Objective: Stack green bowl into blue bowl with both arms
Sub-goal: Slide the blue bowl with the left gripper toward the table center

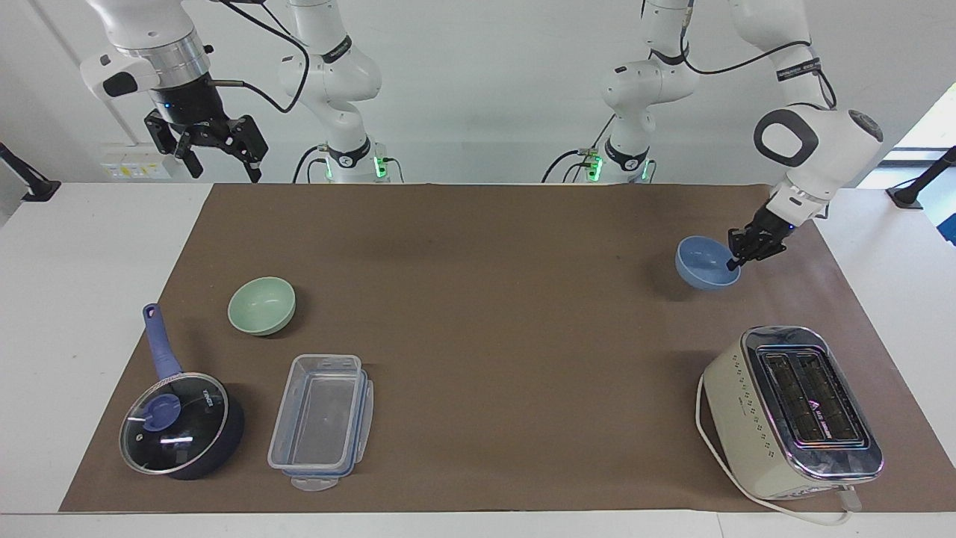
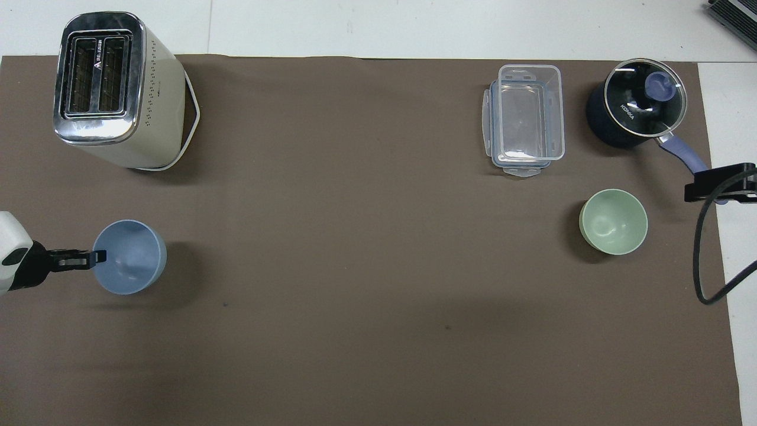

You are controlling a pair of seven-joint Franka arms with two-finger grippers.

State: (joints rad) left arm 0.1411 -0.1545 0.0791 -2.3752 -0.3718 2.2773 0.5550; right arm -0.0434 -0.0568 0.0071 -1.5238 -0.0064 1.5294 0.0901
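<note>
Bowls sit well apart at the 2 ends of the brown mat. The blue bowl is toward the left arm's end of the table, lifted a little off the mat with its shadow showing below it. The left gripper pinches that bowl's rim on the side toward the mat's edge, its fingers pressed together on the wall; from above, the same gripper points steeply down and clamps the rim of the blue bowl. A toaster stands on the mat farther from the robots than the blue bowl, its white cord looping beside it.

The green bowl rests upright on the mat toward the right arm's end, and is also seen from above. Farther from the robots than it lie a clear plastic box and a dark pot with a glass lid and a blue handle, the 2 side by side and apart. The right gripper waits high over the right arm's end of the table, midway from front to back, fingers spread, holding nothing.
</note>
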